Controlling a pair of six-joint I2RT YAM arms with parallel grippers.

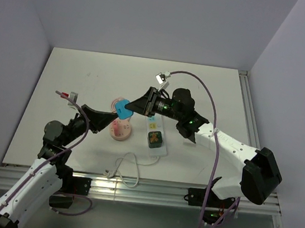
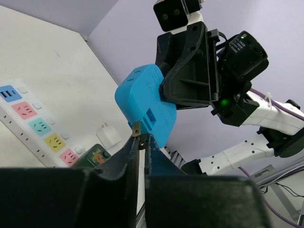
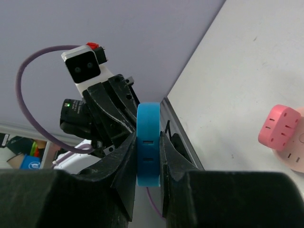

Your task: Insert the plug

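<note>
A blue plug point(image 1: 121, 110) hangs in the air above the table, held between both grippers. My right gripper point(image 3: 148, 138) is shut on its flat sides; the plug point(image 3: 148, 116) stands edge-on between the fingers. My left gripper point(image 2: 141, 142) is shut on a brass prong point(image 2: 137, 128) on the underside of the blue plug point(image 2: 145, 99). In the top view the right gripper point(image 1: 132, 109) reaches in from the right and the left gripper point(image 1: 112, 118) from the left. The white power strip point(image 1: 156, 135) with coloured sockets point(image 2: 39, 126) lies below.
A green plug point(image 1: 154, 140) sits in the strip, next to a white charger point(image 2: 108, 135). A pink socket adapter point(image 1: 121, 129) stands on a round base left of the strip, also in the right wrist view point(image 3: 279, 129). The strip's white cable point(image 1: 128, 170) loops near the front edge.
</note>
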